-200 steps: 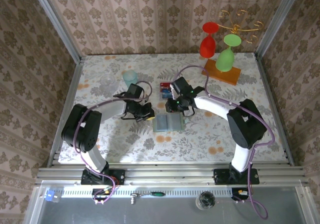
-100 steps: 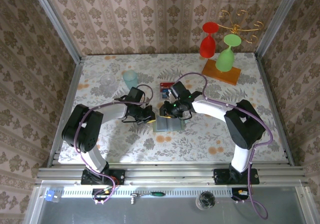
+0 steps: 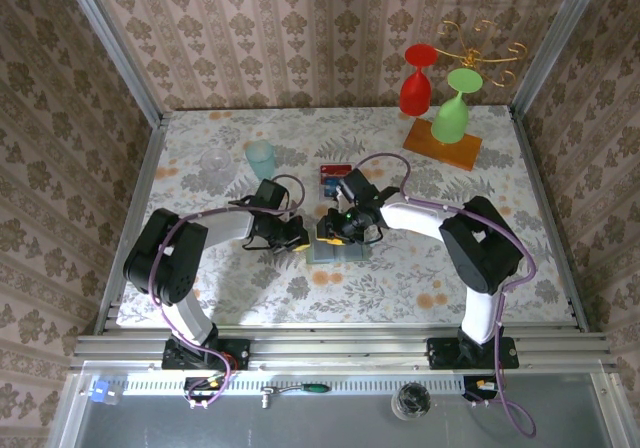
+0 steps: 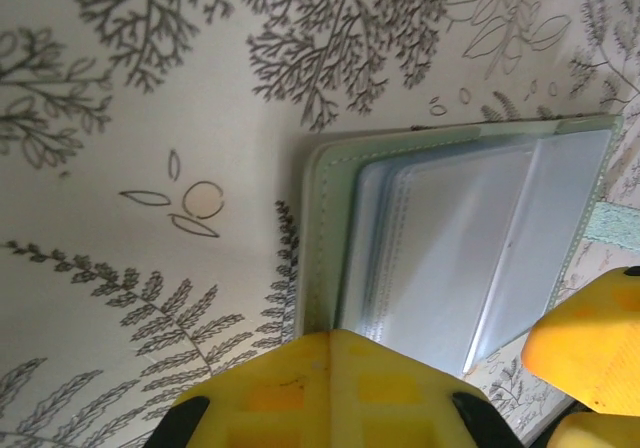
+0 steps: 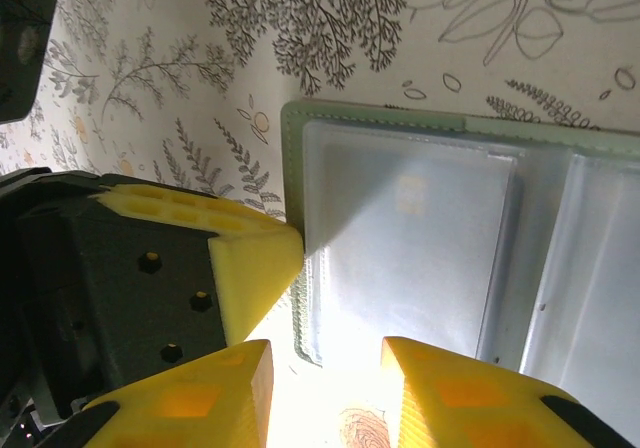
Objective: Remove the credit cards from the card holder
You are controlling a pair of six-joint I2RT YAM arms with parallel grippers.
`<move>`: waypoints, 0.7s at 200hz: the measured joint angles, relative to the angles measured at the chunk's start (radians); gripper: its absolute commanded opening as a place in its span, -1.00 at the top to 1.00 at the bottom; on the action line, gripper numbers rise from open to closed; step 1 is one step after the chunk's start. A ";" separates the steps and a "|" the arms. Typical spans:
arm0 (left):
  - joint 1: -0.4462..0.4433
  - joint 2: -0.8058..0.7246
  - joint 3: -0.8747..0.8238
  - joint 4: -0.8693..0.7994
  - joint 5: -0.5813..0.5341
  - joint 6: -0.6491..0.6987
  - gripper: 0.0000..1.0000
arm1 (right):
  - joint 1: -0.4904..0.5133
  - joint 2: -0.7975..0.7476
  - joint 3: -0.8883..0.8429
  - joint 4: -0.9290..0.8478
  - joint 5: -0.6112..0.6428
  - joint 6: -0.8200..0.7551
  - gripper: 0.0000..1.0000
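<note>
Top external: right gripper (image 3: 328, 231) has swung in over the left panel of the card holder (image 3: 340, 249), jaws now spread, pinching nothing. Left gripper (image 3: 299, 242), jaws pressed together, has closed up to the holder's left edge. Holder lies open mid-table, two credit cards (image 3: 329, 177) already out behind it. Likely lining up the next pull.

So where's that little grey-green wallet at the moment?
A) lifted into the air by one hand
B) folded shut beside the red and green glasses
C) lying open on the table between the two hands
C: the card holder lies opened flat on the table, with the left hand at its left edge and the right hand over it.
</note>
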 measured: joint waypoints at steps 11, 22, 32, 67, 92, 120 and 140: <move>0.000 0.001 -0.006 0.002 0.000 -0.001 1.00 | 0.002 0.006 -0.002 0.001 -0.003 0.002 0.30; 0.000 0.001 -0.010 0.002 0.000 -0.001 1.00 | 0.004 0.011 -0.004 0.003 -0.006 0.004 0.30; 0.001 0.001 -0.010 0.002 0.000 -0.001 1.00 | 0.005 0.014 -0.004 0.003 -0.007 0.007 0.30; 0.002 0.002 -0.010 0.003 0.000 -0.001 1.00 | 0.010 0.021 -0.004 0.010 -0.020 0.020 0.29; 0.004 0.006 -0.010 0.008 0.004 -0.001 1.00 | 0.013 0.025 -0.004 0.010 -0.023 0.021 0.29; 0.008 0.006 -0.016 0.019 0.011 -0.001 1.00 | 0.013 0.042 -0.004 0.010 -0.023 0.021 0.29; 0.008 0.006 -0.017 0.022 0.012 -0.001 1.00 | 0.013 0.054 -0.003 0.009 -0.023 0.021 0.29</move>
